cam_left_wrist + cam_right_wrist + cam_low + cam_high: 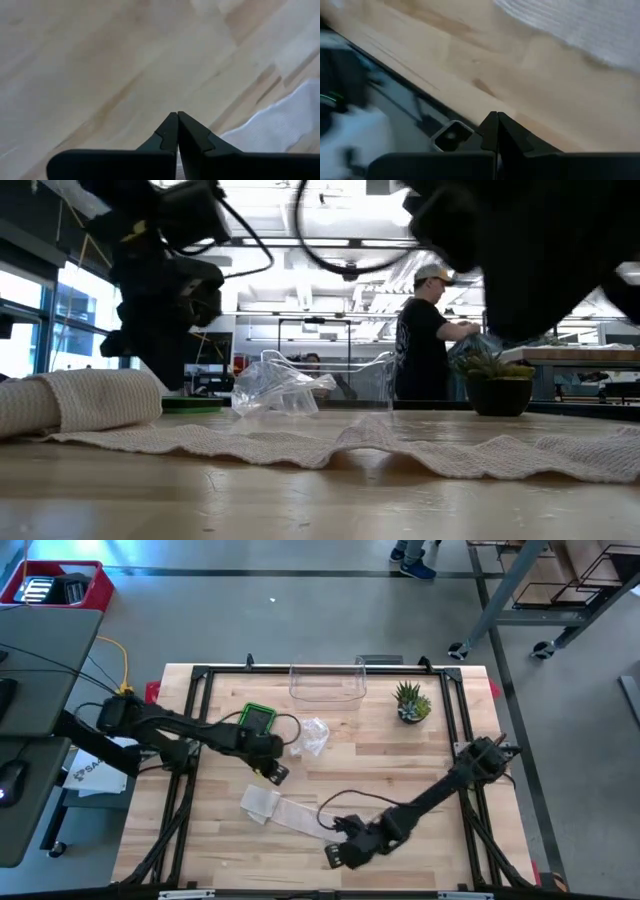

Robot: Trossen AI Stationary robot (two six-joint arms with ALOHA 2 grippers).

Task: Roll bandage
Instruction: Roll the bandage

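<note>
Although a short part of it is already wound, most of the bandage (281,808) lies flat on the wooden table (420,760), stretched toward the near edge, with its small roll at the left end; in the low view the strip ripples in loose waves, so it looks light, soft and limp, likely to bunch or slide on the smooth boards instead of turning as one piece; the roll is probably the best place to take hold, pinched across its width, while the free tail is kept from dragging. The left gripper (277,773) hangs just above and beside that roll, its fingers pressed together on nothing; the right gripper (340,855) sits low near the table's front edge, beside the strip's other end, also pressed together and empty. Behind the left gripper lie a crumpled plastic bag (313,736) and a green box (258,718); farther back stand a clear bin (327,683) and a small potted plant (411,703), all well apart from the bandage; a black cable (345,798) loops over the table close to the strip and could snag on it; a person (428,335) stands in the room beyond.
</note>
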